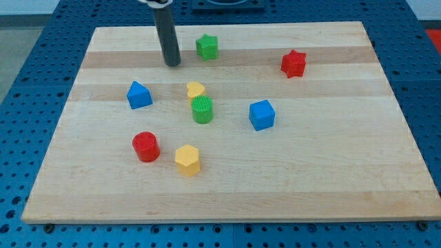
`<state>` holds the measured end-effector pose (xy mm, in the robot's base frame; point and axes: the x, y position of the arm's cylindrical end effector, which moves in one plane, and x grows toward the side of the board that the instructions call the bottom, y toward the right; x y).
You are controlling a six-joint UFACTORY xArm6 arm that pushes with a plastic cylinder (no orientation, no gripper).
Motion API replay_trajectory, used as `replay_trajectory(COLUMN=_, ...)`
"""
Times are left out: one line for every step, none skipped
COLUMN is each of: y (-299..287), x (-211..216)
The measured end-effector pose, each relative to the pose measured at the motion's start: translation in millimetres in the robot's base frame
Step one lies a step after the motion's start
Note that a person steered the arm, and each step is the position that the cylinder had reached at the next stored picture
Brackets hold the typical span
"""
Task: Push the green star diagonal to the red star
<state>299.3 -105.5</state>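
The green star (pixel 207 47) lies near the view's top, left of centre. The red star (pixel 293 63) lies to its right and a little lower, well apart from it. My tip (pixel 172 64) rests on the board just left of and slightly below the green star, with a small gap between them. The rod rises straight up from the tip toward the view's top edge.
A blue triangular block (pixel 139 95) sits at the left. A yellow heart (pixel 196 89) touches a green cylinder (pixel 202 109) at centre. A blue cube (pixel 262 115) is right of centre. A red cylinder (pixel 146 147) and a yellow hexagon (pixel 187 160) lie lower left. The wooden board (pixel 331 186) sits on a blue perforated table.
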Motion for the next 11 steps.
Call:
replay_trajectory(y=36, x=-6)
replay_trajectory(y=76, x=-10)
replay_trajectory(y=83, x=-25)
replay_trajectory(y=30, x=-24)
replay_trajectory(y=17, x=-45)
replay_trajectory(y=76, x=-46)
replay_trajectory(y=141, x=-45)
replay_trajectory(y=150, x=-46)
replay_trajectory(y=103, x=-24)
replay_trajectory(y=71, x=46)
replay_trajectory(y=129, x=112)
